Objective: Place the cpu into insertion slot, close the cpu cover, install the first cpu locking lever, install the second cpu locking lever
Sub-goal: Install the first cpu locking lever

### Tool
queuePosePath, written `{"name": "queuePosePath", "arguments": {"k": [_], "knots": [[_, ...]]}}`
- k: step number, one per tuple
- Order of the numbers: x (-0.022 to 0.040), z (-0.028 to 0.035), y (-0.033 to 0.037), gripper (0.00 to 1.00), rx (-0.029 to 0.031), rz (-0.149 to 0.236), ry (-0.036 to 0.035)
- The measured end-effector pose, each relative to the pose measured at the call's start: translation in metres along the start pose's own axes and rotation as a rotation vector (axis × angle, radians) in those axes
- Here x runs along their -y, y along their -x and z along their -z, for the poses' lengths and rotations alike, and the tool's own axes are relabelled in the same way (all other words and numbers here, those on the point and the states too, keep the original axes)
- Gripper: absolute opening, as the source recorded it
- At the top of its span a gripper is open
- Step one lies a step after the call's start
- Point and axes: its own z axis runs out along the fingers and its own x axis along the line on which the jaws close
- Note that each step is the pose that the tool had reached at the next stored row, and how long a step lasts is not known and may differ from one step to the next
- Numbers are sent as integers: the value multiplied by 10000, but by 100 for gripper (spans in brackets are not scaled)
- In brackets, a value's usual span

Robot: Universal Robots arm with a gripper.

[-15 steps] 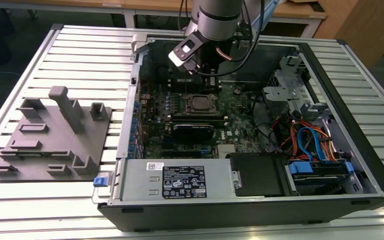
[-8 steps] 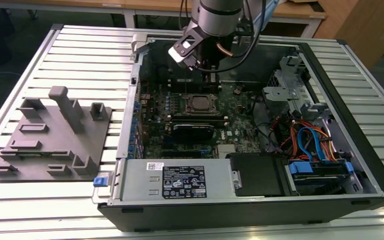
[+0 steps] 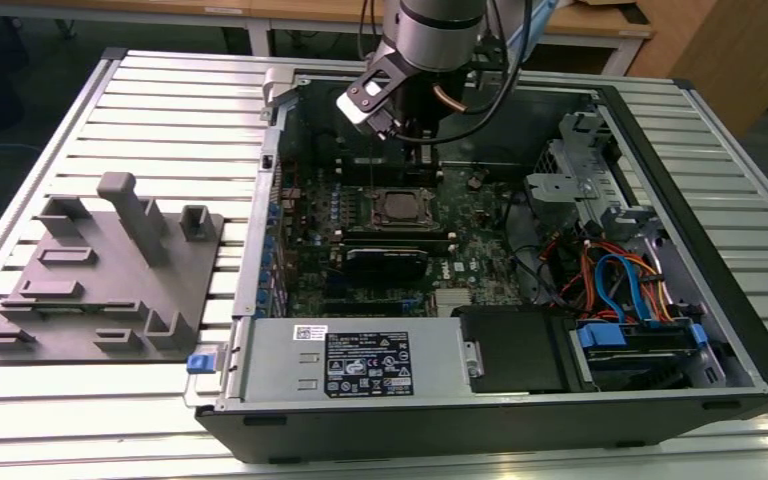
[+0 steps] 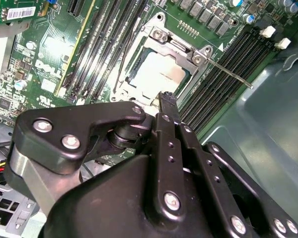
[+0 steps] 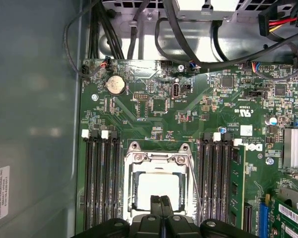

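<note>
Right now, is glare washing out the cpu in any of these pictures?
In both wrist views the cpu top glares near white; in the second wrist view a bright patch also bleaches the motherboard; in the exterior view the cpu looks dull, without glare.

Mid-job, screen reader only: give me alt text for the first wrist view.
The gripper, fingers shut together, hangs over one edge of the cpu, which sits in its socket with the cpu cover framing it. A thin wire locking lever runs along one side of the socket on the green motherboard.
</note>
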Motion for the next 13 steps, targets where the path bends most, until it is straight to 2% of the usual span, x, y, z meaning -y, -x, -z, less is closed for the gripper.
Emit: {"name": "queuePosePath", "arguments": {"k": [13], "knots": [[0, 0, 0, 11, 0, 248, -8]]}}
